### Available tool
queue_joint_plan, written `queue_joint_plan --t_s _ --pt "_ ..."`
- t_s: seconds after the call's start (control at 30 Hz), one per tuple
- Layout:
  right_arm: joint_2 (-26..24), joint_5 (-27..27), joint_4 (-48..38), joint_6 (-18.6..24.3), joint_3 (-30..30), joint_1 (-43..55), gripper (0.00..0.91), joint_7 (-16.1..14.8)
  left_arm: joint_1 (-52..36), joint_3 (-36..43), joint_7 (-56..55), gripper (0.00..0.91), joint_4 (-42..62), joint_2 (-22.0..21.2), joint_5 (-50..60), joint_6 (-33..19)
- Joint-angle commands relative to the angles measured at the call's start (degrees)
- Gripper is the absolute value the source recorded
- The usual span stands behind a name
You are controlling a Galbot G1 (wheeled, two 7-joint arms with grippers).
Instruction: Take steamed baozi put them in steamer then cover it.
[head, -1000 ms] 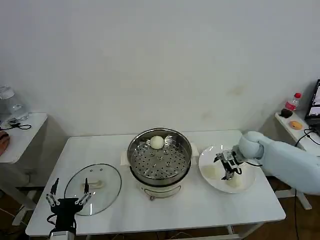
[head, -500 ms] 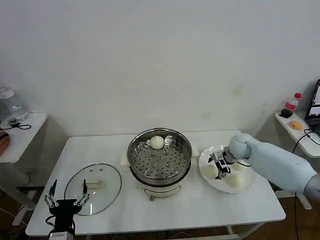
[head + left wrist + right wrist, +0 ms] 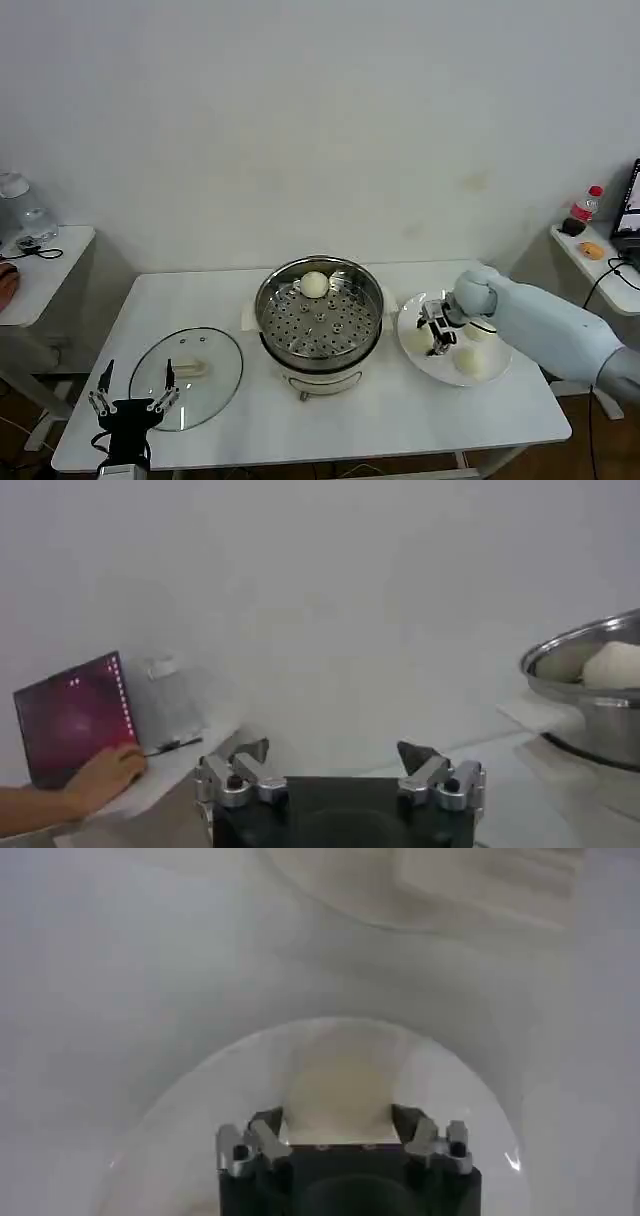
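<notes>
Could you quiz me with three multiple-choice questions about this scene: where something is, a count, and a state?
1. Where is the glass lid?
A. On the steamer
B. Flat on the table, on the robot's left of the steamer
C. On the white plate

2. How many buns sit inside the steamer?
A. None
B. One
C. Four

3. What is the right gripper doing?
A. Open, its fingers either side of a bun on the plate
B. Holding the lid
C. Resting by the table's front edge

Answers:
1. B, the lid lies on the table, near the idle left gripper.
2. B, a single bun lies on the perforated tray.
3. A, its fingers straddle a bun on the plate on the white plate.
</notes>
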Motion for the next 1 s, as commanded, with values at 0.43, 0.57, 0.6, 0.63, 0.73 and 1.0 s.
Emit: queue_joint_plan --t_s 0.43,0.57,0.6,0.63,0.73,1.0 --pt "-3.0 13.4 8.0 -3.5 -12.5 33.3 0.705 -1.9 -1.1 0.5 0.0 0.907 0.4 1.0 -0.2 0.1" --pt "0.2 17.9 11.6 -6.8 -15.1 39.4 0.705 -1.6 -1.6 0.8 0.1 0.907 0.3 1.1 -0.2 0.2" --pt "1.1 19.5 12.3 -7.6 -15.9 40.4 0.705 -1.4 -1.7 0.8 0.1 0.907 0.3 1.1 -0.2 0.2" --pt "2.2 20.8 13.0 -8.3 -16.4 41.1 0.705 -1.1 -1.8 0.9 0.1 0.907 0.3 1.1 -0.2 0.3" --pt "6.3 25.2 14.6 -10.9 -17.5 41.2 0.715 0.1 -2.1 0.9 0.2 0.907 0.2 1.3 -0.3 0.3" --pt "20.3 32.7 11.1 -17.3 -17.3 34.5 0.715 4.0 -3.7 0.1 0.2 0.907 0.3 1.6 -1.0 1.2"
